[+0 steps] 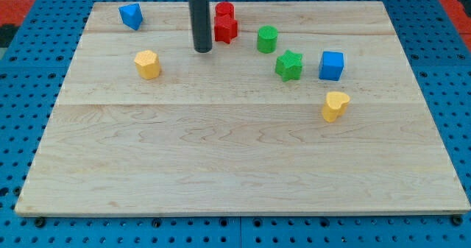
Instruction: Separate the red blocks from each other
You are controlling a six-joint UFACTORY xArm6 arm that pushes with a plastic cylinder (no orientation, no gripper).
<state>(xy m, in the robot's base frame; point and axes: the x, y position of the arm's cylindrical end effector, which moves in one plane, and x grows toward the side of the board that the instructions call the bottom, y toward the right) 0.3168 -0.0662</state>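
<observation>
Two red blocks touch each other near the view's top middle: a red cylinder above and a red star-like block just below it. My tip rests on the board just left of and slightly below the red star-like block, a small gap apart from it. The dark rod rises from the tip out of the view's top.
A blue block is at the top left and a yellow hexagonal block lies below it. A green cylinder, a green star, a blue cube and a yellow heart-like block lie right of the red blocks. The wooden board sits on a blue pegboard.
</observation>
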